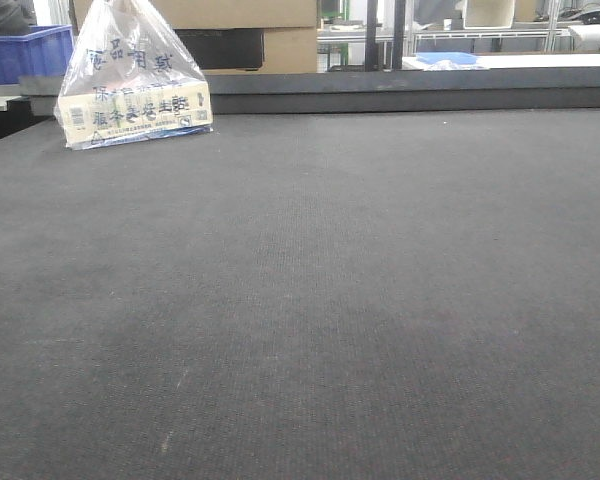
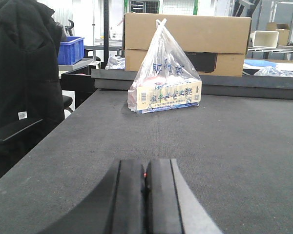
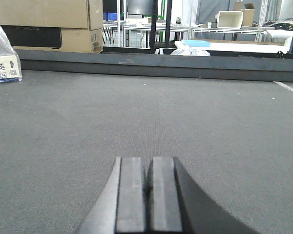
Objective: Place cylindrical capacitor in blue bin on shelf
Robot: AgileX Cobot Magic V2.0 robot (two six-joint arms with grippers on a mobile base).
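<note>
No cylindrical capacitor shows in any view, and no shiny steel shelf is clearly in view. A blue bin (image 1: 25,50) stands far back left beyond the table; it also shows in the left wrist view (image 2: 71,48). My left gripper (image 2: 146,168) hangs low over the dark felt table (image 2: 234,146) with its jaws closed together; a tiny red spot sits in the seam between the pads. My right gripper (image 3: 147,165) is also closed and empty over the felt (image 3: 210,122). Neither gripper shows in the front view.
A clear plastic bag (image 1: 135,80) holding a printed box stands at the table's far left, also in the left wrist view (image 2: 163,83). Cardboard boxes (image 2: 185,34) sit behind a raised black ledge (image 3: 161,63). A black jacket on a chair (image 2: 24,73) is off the left edge.
</note>
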